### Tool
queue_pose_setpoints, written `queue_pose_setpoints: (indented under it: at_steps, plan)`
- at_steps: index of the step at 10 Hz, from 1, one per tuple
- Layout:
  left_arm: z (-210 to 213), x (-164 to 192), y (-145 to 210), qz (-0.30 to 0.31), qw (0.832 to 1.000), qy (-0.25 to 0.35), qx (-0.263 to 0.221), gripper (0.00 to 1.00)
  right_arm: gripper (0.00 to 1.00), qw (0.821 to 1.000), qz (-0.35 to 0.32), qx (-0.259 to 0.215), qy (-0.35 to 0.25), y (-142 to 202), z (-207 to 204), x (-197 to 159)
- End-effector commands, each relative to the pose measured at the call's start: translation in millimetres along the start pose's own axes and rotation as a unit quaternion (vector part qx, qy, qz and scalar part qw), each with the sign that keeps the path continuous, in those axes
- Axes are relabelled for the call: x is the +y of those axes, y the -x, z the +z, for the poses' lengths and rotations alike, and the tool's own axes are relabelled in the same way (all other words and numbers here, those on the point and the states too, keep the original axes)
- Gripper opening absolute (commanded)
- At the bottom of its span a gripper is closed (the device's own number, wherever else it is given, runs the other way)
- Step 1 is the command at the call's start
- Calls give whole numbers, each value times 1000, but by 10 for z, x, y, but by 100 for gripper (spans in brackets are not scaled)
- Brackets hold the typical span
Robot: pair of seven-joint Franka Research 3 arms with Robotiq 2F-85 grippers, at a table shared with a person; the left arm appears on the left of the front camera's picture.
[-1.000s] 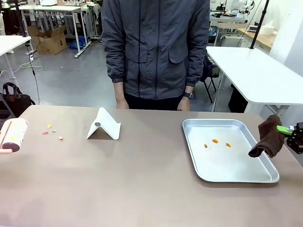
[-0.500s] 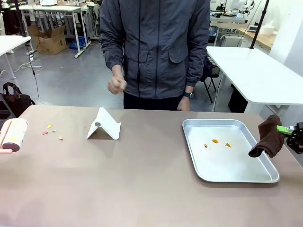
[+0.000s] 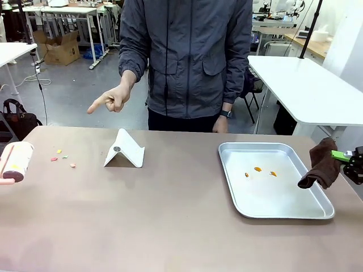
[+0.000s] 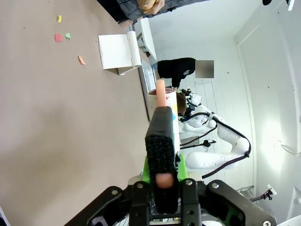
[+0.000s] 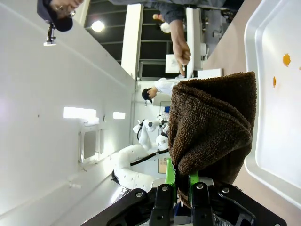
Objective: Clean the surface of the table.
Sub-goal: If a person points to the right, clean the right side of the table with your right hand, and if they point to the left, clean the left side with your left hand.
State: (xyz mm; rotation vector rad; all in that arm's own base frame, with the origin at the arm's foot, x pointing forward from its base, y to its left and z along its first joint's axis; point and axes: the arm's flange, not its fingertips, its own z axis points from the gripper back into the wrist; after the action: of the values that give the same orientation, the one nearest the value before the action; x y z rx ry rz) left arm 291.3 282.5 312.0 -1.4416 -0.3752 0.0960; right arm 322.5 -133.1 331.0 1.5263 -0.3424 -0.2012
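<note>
While the person's hand (image 3: 110, 101) points above the table (image 3: 170, 215), the left gripper (image 4: 162, 176) clamps a lint roller (image 3: 15, 161), the right gripper (image 3: 347, 157) a brown cloth (image 3: 321, 164).

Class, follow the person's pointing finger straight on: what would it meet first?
The pointing hand would probably meet the table near the coloured scraps on the robot's left; depth is unclear.

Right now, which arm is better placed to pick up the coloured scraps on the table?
Left, probably: the left gripper is shut on the lint roller, beside the scraps; the right gripper holds a brown cloth far off by the tray.
</note>
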Motion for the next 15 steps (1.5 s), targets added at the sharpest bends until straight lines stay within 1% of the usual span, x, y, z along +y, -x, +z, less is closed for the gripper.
queue_pose_setpoints:
  at_steps: [1, 3, 4, 5, 6, 8, 9, 10, 11, 15]
  plan:
    - [-1, -26, 26, -4, 1000, -1, 6, 0, 0, 1000, -5, 6, -6, 7, -7, 46]
    - [-1, -26, 26, -4, 1000, -1, 6, 0, 0, 1000, -5, 6, -6, 7, -7, 46]
    - [0, 0, 0, 0, 1000, 0, 0, 23, 0, 1000, -5, 6, -6, 7, -7, 46]
    - [-21, -63, -2, 1, 1000, -25, -14, 23, 0, 1000, -5, 6, -6, 7, -7, 46]
    - [-39, -137, -42, 16, 998, -59, -34, 23, 0, 1000, -5, 6, -6, 7, -7, 46]
    - [-117, -254, -259, 51, 991, -119, -44, 23, 0, 1000, -5, 6, -6, 7, -7, 46]
    - [-171, -269, -385, 54, 985, -155, -49, 23, 0, 1000, -5, 6, -6, 7, -7, 46]
    - [-244, -250, -487, 67, 976, -200, -53, 23, 0, 1000, -5, 6, -6, 7, -7, 46]
    - [-298, -248, -573, 65, 971, -226, -41, 23, 0, 1000, -5, 6, -6, 7, -7, 46]
    - [-297, -297, -1004, 71, 958, -272, -55, 23, 0, 1000, -5, 6, -6, 7, -7, 46]
